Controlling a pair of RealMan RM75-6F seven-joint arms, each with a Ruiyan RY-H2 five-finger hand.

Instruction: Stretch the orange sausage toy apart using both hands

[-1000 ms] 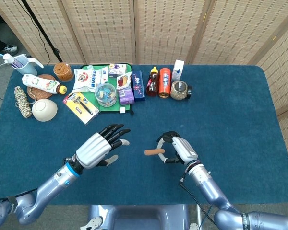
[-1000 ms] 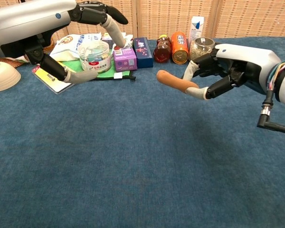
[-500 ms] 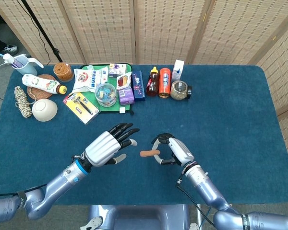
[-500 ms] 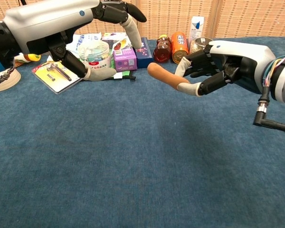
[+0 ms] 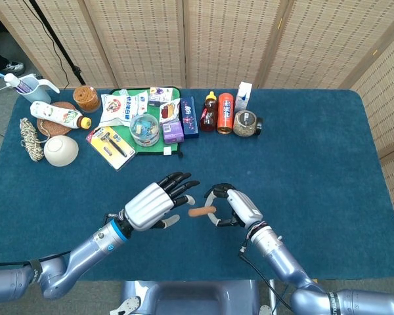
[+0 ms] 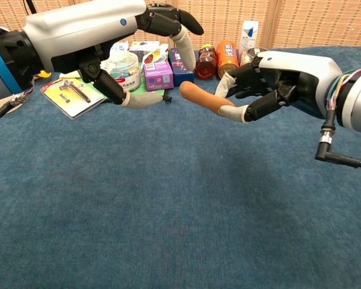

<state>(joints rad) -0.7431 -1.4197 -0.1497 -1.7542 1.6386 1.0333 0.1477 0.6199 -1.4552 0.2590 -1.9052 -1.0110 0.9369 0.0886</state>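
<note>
Orange sausage toy [image 5: 201, 211]: smooth, rounded, unstretched, raised above the blue table [image 5: 315, 157] near its front middle, lying roughly level with free end toward 9 o'clock. Gripped at its 3 o'clock end by right hand [image 5: 236, 207], fingers curled around it. Left hand [image 5: 152, 205] at 9 o'clock of the toy, fingers spread wide, holding nothing, fingertips just beside the free end; contact cannot be told. Clutter of bottles and boxes [image 5: 184, 118] at 12 o'clock, well apart.

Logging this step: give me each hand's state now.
Left hand: open, holding nothing.
Right hand: holding the orange sausage toy.
</note>
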